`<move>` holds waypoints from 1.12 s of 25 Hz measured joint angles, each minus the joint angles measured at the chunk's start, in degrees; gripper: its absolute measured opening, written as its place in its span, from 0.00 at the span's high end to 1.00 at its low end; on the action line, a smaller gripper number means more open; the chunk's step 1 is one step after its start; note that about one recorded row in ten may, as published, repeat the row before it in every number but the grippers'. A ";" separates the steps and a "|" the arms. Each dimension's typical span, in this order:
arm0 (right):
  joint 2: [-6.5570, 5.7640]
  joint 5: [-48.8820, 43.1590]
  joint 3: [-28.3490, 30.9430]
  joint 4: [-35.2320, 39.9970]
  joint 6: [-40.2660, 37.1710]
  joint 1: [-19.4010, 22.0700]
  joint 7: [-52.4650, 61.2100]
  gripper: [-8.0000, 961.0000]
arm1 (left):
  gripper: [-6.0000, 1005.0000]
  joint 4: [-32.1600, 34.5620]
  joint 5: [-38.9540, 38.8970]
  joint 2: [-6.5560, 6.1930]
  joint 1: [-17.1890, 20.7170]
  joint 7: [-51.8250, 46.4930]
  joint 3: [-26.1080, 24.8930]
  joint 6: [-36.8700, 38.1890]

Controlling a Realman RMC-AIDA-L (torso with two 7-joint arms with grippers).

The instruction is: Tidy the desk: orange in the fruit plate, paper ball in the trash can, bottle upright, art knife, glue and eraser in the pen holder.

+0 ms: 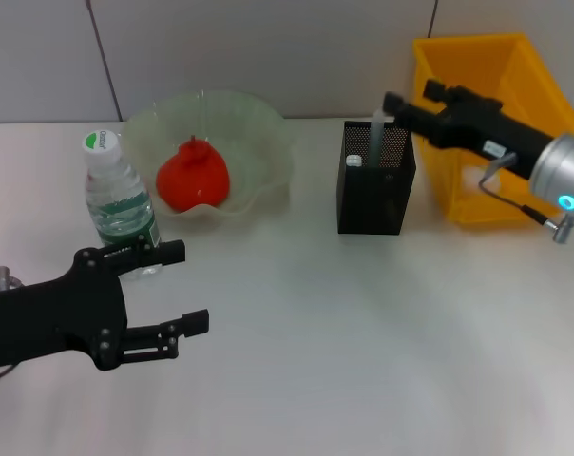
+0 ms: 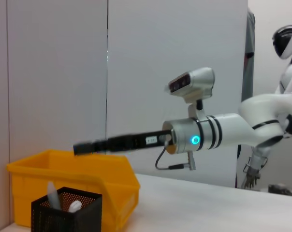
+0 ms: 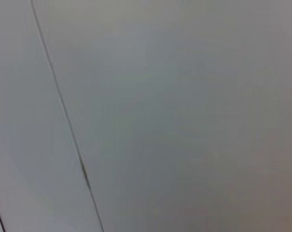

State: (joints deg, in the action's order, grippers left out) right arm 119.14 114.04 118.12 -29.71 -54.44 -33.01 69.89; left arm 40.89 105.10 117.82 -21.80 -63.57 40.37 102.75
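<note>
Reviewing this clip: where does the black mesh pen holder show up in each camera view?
Head view: pen holder right of centre, between fruit plate and yellow bin.
Left wrist view: pen holder at the lower corner.
Right wrist view: not in it.
Shared landmark: the yellow bin behind it.

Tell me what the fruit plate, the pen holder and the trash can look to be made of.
Fruit plate: translucent pale green, glossy, with a wavy rim that the wall shows through; glass or clear plastic, cannot tell which.
Pen holder: black perforated mesh, matte, with the items inside showing at the open top; likely metal.
Trash can: opaque yellow with smooth, slightly shiny walls; looks like moulded plastic.
</note>
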 joint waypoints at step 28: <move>-7.77 -30.58 2.67 0.56 -43.65 8.79 -0.20 0.20 | 0.16 -10.34 12.62 0.27 -8.39 -5.24 0.77 -3.64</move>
State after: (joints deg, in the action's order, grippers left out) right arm 111.37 83.46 120.79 -29.14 -98.09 -24.22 69.69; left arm 30.55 117.72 118.10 -30.19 -68.81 41.14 99.11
